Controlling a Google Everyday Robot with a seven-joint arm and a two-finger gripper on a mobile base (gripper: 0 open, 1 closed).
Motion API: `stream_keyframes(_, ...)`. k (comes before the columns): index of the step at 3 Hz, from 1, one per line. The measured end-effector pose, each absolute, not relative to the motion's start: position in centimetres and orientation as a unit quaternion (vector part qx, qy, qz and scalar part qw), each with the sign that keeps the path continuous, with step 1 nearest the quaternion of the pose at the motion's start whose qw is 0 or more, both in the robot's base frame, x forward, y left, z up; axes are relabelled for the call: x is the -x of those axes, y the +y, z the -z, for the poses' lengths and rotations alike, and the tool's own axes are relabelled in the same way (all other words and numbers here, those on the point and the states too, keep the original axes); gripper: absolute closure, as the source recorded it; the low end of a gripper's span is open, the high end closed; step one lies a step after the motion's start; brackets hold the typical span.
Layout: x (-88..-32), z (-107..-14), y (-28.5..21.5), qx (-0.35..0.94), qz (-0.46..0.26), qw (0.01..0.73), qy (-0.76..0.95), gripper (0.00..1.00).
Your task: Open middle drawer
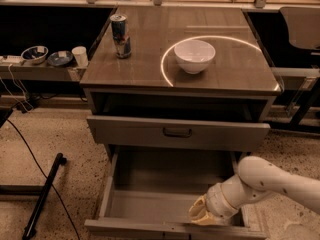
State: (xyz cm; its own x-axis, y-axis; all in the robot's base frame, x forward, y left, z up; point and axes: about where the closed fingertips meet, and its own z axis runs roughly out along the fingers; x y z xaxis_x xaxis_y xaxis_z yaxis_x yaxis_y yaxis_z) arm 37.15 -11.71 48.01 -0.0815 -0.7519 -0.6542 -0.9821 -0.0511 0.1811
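Observation:
The middle drawer (145,228) is pulled far out below the top drawer; its grey inside shows and looks bare. Its front panel runs along the bottom edge of the view, and its handle is hidden. My gripper (201,212) is down inside this drawer at the front right, close behind the front panel. The white arm (265,181) reaches in from the lower right. The taller-fronted top drawer (130,131), with a dark centre handle (177,132), stands slightly out, with a dark gap above it. The lowest drawer is out of view.
On the cabinet top (235,74) stand a drink can (120,36) at the back left and a white bowl (194,56) in the middle. A side shelf at the left holds a white cup (79,56) and small bowls (34,54). A black pole (45,194) and a cable lie on the floor at the left.

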Motion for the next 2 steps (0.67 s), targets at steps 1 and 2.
stream_keyframes(1, -37.7, -51.8, -13.4, 0.62, -0.291, 0.285, 0.67, 0.81)
stream_keyframes(2, -36.5, -51.9, -15.9, 0.598, -0.281, 0.301, 0.687, 0.58)
